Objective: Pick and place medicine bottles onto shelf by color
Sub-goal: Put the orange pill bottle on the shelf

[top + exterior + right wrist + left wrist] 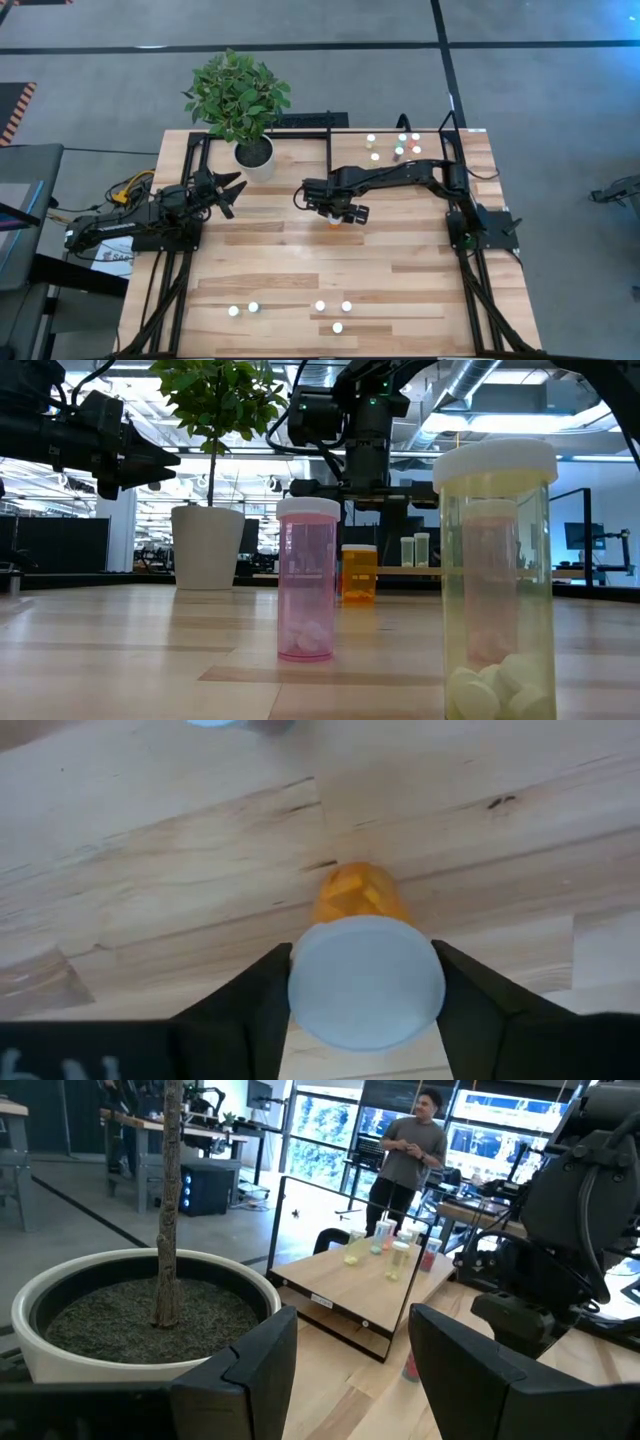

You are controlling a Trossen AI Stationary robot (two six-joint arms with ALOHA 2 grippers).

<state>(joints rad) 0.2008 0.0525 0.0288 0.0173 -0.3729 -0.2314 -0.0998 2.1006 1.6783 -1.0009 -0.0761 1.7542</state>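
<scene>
In the high view, the right gripper (336, 212) is at the frame centre over an orange bottle (333, 221); the shelf (400, 150) lies upper right. The left gripper (228, 190), fingers partly open, waits at centre left beside the plant pot (254, 153).

In the low view, the orange bottle (359, 573) stands on the table (120, 650) at centre, under the right gripper.

In the right wrist view, both fingers touch its white cap (366, 982).

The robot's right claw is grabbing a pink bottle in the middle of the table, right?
Not quite. The bottle between the right gripper's fingers is orange with a white cap, not pink. The right wrist view shows it, standing mid-table as you said.
</scene>
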